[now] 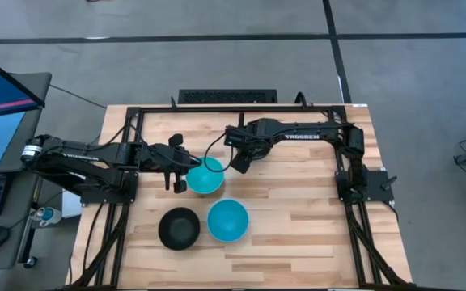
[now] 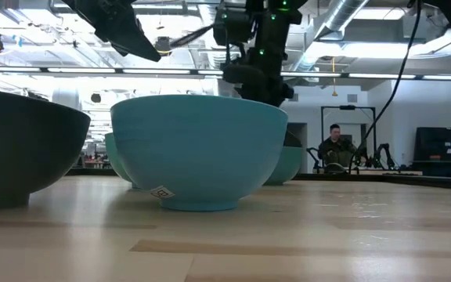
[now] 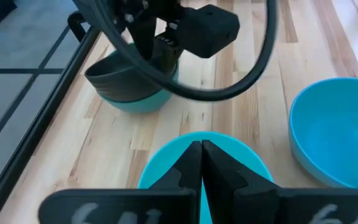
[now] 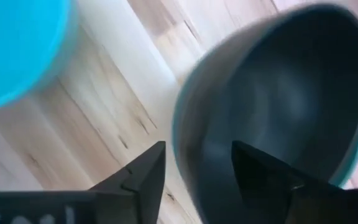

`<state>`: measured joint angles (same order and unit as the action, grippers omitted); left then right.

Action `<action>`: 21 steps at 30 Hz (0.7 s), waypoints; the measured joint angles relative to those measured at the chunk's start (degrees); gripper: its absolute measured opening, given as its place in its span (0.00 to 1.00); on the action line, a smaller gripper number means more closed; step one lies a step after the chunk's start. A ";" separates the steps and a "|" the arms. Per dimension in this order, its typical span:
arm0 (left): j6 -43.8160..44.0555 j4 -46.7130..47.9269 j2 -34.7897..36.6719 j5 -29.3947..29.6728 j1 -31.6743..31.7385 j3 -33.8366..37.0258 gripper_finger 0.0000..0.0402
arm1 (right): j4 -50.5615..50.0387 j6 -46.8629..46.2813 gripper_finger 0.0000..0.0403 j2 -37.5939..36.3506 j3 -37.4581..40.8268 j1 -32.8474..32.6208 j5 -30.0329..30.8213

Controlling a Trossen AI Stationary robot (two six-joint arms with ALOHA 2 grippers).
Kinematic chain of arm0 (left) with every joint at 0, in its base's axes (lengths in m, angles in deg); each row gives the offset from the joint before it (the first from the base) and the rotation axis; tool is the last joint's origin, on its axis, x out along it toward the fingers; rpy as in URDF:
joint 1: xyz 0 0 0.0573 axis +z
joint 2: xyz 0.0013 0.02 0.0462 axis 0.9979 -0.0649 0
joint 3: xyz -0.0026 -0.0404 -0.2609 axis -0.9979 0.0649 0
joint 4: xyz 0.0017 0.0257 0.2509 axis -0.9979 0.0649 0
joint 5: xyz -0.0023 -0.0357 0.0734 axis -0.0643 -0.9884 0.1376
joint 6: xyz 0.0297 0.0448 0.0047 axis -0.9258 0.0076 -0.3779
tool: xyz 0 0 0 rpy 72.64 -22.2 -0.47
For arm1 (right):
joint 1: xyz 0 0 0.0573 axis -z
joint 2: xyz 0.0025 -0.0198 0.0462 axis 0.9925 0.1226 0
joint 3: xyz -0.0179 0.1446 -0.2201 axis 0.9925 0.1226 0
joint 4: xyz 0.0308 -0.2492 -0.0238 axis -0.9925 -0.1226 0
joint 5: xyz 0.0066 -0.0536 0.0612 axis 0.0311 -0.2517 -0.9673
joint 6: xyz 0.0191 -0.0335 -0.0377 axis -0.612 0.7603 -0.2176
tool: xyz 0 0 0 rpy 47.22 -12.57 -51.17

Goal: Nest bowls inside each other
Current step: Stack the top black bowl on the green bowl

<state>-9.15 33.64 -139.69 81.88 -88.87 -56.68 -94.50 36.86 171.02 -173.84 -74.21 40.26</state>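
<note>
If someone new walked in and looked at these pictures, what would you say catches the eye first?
Probably the bright colour on pale wood: a teal bowl under the left gripper, whose fingers look pressed together over its rim, and a cyan bowl nearer the front beside a lone black bowl. Next, the right gripper, open at the rim of a black bowl nested in a cyan one near the table's far side.

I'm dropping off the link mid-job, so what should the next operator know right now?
Left gripper: shut, right above the rim of the back blue bowl; I can't tell whether it pinches the rim.
Right gripper: open, fingers either side of the nested black bowl's rim.
Done: that black bowl sits inside the teal bowl.
Left: the back blue bowl, the front blue bowl and the loose black bowl stand separately, not yet nested.
</note>
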 joint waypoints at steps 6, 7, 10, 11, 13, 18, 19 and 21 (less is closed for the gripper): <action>0.02 -0.03 0.00 0.00 0.00 0.00 0.00 | 0.71 0.00 0.31 -0.02 -0.04 -0.13 -0.08; 0.02 0.00 0.00 0.00 0.00 0.00 0.00 | 0.67 0.00 0.27 -0.02 -0.03 -0.15 -0.18; 0.02 -0.02 0.00 0.00 0.00 0.00 0.00 | 0.67 0.00 0.17 -0.02 -0.01 -0.14 -0.24; 0.02 -0.01 0.00 0.00 0.00 0.00 0.00 | 0.67 -0.01 0.14 -0.02 -0.01 -0.15 -0.31; -0.01 -0.04 0.00 0.02 0.00 0.00 0.00 | 0.64 0.00 0.09 -0.02 -0.01 -0.15 -0.41; 0.04 -0.02 0.00 0.00 0.00 0.00 0.00 | -1.47 0.00 0.03 0.00 -0.01 -0.11 0.22; 0.04 -0.02 0.00 0.00 0.00 0.00 0.00 | -1.63 0.00 0.04 0.00 -0.01 -0.09 0.48; 0.04 -0.02 0.00 0.01 0.00 0.00 0.00 | -2.04 0.00 0.06 0.00 -0.01 -0.09 0.58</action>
<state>-9.11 33.62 -139.69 81.89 -88.87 -56.68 -96.54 36.86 171.02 -173.85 -74.30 40.84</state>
